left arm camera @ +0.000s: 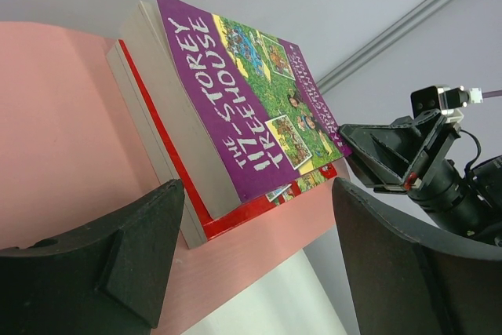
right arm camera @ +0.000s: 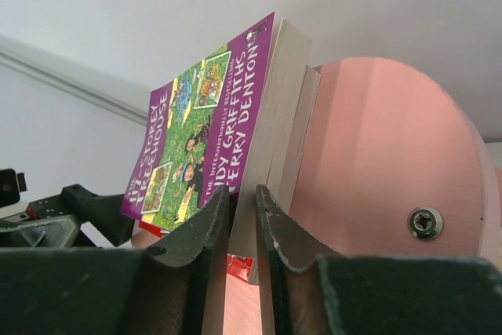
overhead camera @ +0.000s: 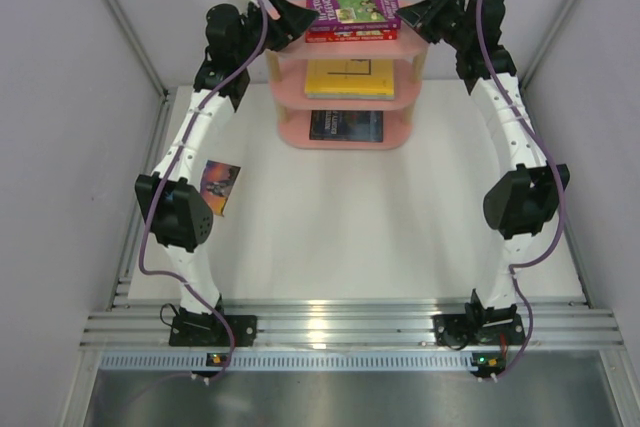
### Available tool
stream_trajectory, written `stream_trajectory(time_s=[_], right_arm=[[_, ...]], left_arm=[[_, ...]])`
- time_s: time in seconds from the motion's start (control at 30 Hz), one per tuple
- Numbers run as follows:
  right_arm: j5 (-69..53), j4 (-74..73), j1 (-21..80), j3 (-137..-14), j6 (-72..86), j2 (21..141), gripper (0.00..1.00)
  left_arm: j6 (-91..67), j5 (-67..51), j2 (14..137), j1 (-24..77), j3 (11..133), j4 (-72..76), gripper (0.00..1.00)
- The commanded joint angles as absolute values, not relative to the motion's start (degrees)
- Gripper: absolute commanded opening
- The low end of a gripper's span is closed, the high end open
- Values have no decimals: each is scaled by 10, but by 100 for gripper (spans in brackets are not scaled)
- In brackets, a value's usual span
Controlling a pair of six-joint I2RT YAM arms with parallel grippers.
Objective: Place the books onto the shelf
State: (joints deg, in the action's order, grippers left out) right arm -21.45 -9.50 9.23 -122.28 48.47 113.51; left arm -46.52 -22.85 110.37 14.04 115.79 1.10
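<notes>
Top tier of the small pink three-tier shelf unit (overhead camera: 295, 129), at far centre of the white table (overhead camera: 350, 237): a purple paperback with green picture (overhead camera: 352, 2) lies flat on a red illustrated paperback (overhead camera: 350, 35). Middle tier: a plain yellow paperback (overhead camera: 348, 79). Bottom tier: a dark navy paperback (overhead camera: 346, 125). A blue paperback with orange glow (overhead camera: 220, 187) lies on the table at left, beside the left arm. The right gripper (right arm camera: 241, 217) rests against the purple paperback's right edge. The left gripper (left arm camera: 259, 194) is spread wide, facing the stack's left end.
</notes>
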Motion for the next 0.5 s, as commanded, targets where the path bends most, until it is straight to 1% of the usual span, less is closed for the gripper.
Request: stream_trajectory(time_s=[0.0, 0.47], right_arm=[[-234, -91, 102, -1223, 479, 1114, 13], [-229, -87, 107, -1210, 484, 1102, 12]], left_arm=[[-459, -228, 1108, 146, 1169, 55, 81], [-456, -228, 1106, 149, 1167, 54, 81]])
